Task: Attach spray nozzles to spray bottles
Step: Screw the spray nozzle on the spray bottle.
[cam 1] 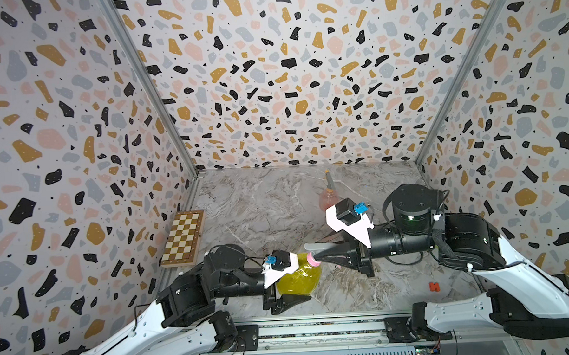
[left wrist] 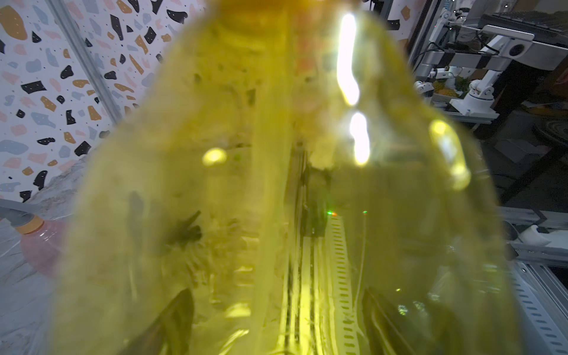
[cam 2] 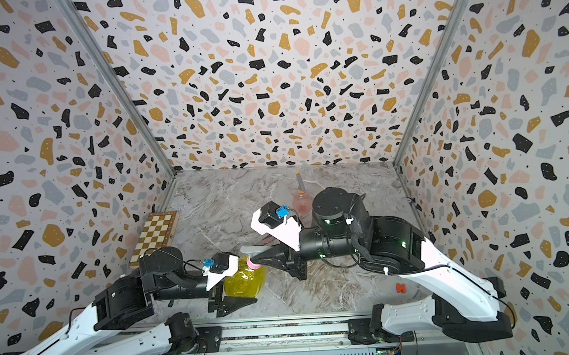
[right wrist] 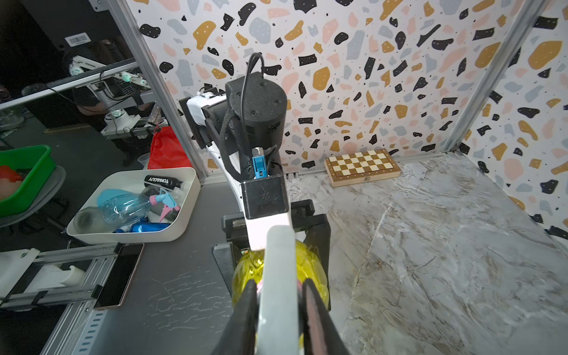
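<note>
— Yellow bottle, near table edge: left jaws are clamping it, and right jaws are pinching grey nozzle onto its neck.
— Pink bottle is standing behind, already wearing grey nozzle. One done, one under way.

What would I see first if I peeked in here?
The bright yellow bottle near the front edge, clamped in the left gripper. Right at its neck, the right gripper pinches a grey nozzle with a pink collar. Farther back stands a pink bottle, and a chessboard lies by the left wall.
</note>
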